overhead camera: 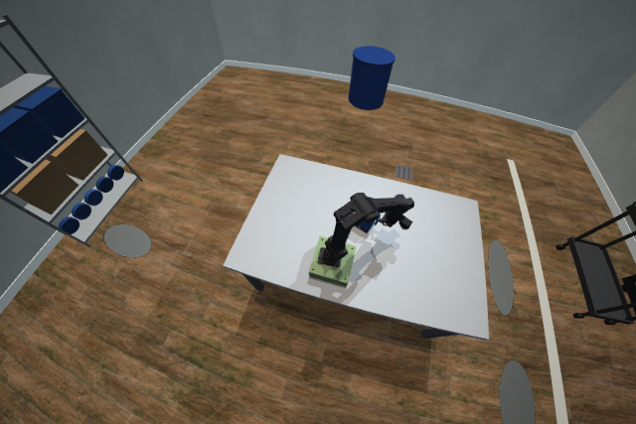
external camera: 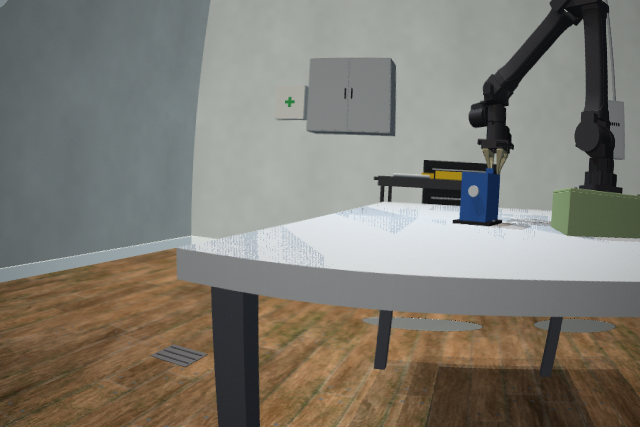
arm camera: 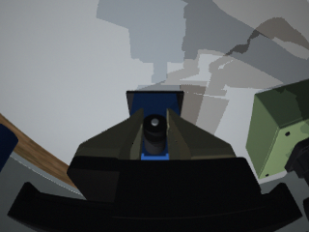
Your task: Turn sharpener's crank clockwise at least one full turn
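Note:
The blue box-shaped sharpener (external camera: 479,197) stands upright on the white table, on a dark base, with a pale round spot on its near face. It is mostly hidden under the arm in the overhead view (overhead camera: 367,224). My gripper (external camera: 495,164) points straight down at the sharpener's top rear edge. In the wrist view the two tan fingers are shut on the dark round crank knob (arm camera: 154,126), with the blue sharpener body (arm camera: 154,104) right below it. The crank arm itself is hidden.
The arm's green base block (external camera: 594,212) stands on the table to the right of the sharpener in the exterior view, but to its left in the overhead view (overhead camera: 332,265). A blue barrel (overhead camera: 371,77), a shelf rack (overhead camera: 46,152) and a black cart (overhead camera: 603,270) stand on the floor away from the table.

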{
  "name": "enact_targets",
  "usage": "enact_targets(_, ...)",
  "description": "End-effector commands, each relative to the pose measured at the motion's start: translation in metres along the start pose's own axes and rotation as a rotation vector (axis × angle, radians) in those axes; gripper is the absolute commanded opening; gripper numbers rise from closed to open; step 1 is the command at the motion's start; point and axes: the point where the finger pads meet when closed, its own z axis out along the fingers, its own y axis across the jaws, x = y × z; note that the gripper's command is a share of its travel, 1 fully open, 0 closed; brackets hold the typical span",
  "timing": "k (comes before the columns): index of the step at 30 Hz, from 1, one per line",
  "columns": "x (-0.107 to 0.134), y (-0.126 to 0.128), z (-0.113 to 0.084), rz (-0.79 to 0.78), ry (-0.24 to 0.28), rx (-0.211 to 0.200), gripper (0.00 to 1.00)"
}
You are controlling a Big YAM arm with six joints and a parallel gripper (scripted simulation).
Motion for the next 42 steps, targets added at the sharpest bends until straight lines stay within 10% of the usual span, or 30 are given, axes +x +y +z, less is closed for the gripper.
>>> enact_targets(1,-0.005,0.01,-0.009,-0.004,-0.014,-0.027,0.15)
enact_targets(42,-0.006,0.049,-0.004,-0.007,-0.022,-0.044,0.15)
